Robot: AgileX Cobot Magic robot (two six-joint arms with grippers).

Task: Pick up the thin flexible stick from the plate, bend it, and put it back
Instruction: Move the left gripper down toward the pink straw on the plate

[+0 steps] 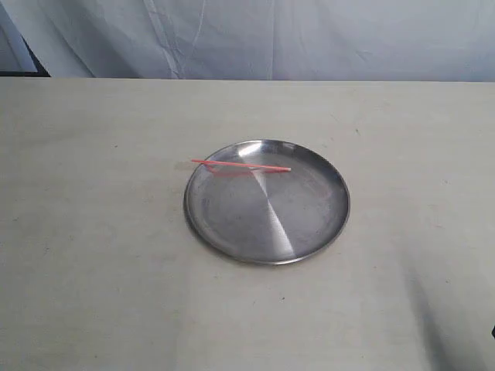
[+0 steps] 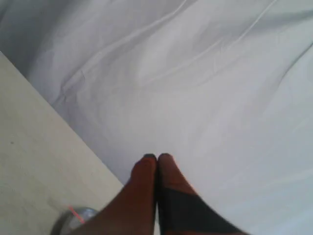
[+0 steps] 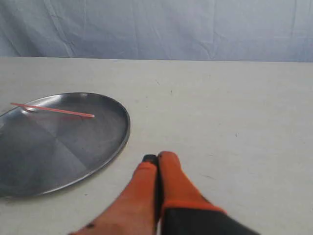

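The thin red-orange stick [image 1: 241, 165] lies straight across the far part of the shiny steel plate [image 1: 232, 232], one end poking over the plate's left rim. The right wrist view shows the same stick [image 3: 53, 110] on the plate [image 3: 73, 161], off to the side of my right gripper [image 3: 157, 157], which is shut and empty over bare table. My left gripper [image 2: 157, 157] is shut with nothing in it, raised toward the white cloth; a sliver of the plate [image 2: 83, 213] and the stick's end [image 2: 75, 214] peek in beside it. Neither gripper shows in the exterior view.
The beige table [image 1: 93, 270] carries only the plate. A wrinkled white cloth backdrop [image 1: 309, 39] hangs behind the table's far edge. A dark object [image 1: 31, 62] sits at the far left corner.
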